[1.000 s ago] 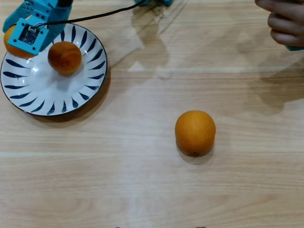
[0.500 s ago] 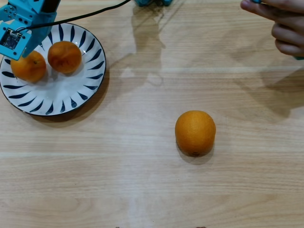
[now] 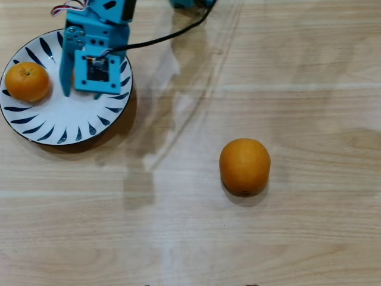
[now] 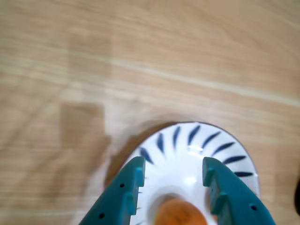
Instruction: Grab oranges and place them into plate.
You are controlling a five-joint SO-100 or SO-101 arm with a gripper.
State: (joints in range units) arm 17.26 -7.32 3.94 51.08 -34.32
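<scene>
Our gripper (image 4: 172,194) hangs wide over the plate (image 3: 56,128), an orange (image 4: 179,213) loose between its jaws — lifting carelessly could nudge it off; the large orange (image 3: 244,166) waits far right.

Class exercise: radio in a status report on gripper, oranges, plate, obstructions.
Gripper open over plate, small orange between fingers. Two oranges already plated. Large orange alone on table, path clear.

Two oranges (image 3: 26,81) on the plate (image 3: 65,122) — another (image 3: 244,166) right, on the table (image 3: 178,238).
</scene>
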